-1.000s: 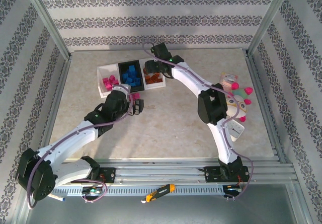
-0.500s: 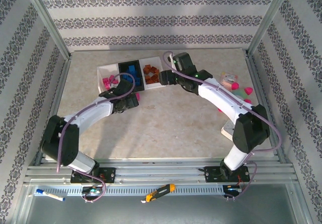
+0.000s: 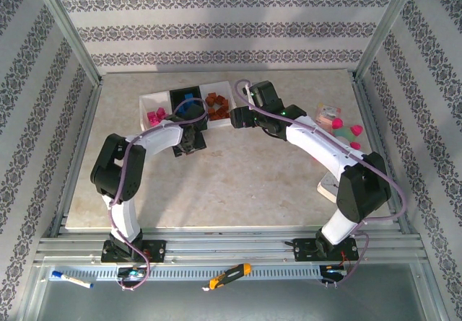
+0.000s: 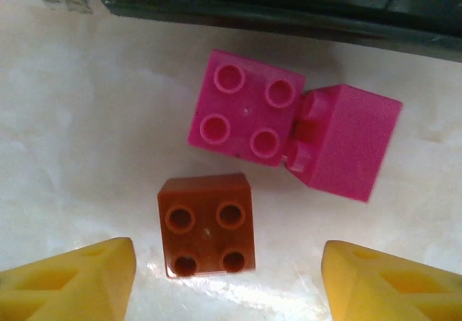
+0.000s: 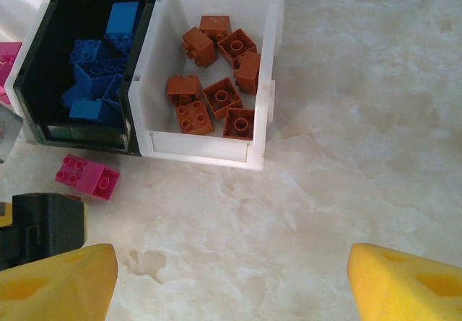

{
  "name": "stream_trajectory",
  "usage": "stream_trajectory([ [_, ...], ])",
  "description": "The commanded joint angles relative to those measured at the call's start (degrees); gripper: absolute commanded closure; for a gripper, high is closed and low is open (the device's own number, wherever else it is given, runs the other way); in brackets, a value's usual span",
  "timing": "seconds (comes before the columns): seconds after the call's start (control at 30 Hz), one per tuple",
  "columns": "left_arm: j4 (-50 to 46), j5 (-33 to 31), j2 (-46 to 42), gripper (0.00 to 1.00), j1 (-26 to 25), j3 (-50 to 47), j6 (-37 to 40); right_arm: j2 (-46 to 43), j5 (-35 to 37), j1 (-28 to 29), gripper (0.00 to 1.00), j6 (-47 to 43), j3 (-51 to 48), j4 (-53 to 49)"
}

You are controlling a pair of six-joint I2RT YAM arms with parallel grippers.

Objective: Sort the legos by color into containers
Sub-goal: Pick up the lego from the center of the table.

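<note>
Nearly sorted — a brown brick and two pink bricks loose at 6 o'clock of black tray, left gripper spread astride the brown, right gripper spread, empty.

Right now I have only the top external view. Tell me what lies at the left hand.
Observer: A brown-orange brick sits studs up on the table between the open fingers of the left hand; neither finger touches it.
Operator: Name what lies close to it.
Observer: A studs-up magenta brick touches a tipped magenta brick just beyond it, in front of the black tray.
Operator: Check the right hand.
Observer: The right hand is open and holds nothing, short of the white tray holding brown-orange bricks.
</note>
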Motion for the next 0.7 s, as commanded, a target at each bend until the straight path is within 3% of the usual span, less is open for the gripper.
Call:
stream_trajectory([
  [0.0, -3.08, -0.32, 2.02, 0.37, 1.24, 2.11, -1.17, -1.1, 0.06, -0.04, 0.17, 0.11, -0.21, 0.35],
  [0.2, -2.47, -0.37, 3.8, 0.45, 2.58, 2.09, -1.77, -0.53, -0.22, -0.78, 0.17, 0.68, -0.26, 0.61],
  [0.4, -3.03, -0.46, 4.67, 0.68, 2.93, 3.59, -0.49, -0.36, -0.85, -1.21, 0.17, 0.87, -0.13, 0.65],
  [0.67, -5.61, -1.92, -3.26, 0.69, 1.93, 1.51, 3.1, -2.2, -1.26, -1.66, 0.17, 1.47, 0.01, 0.44],
])
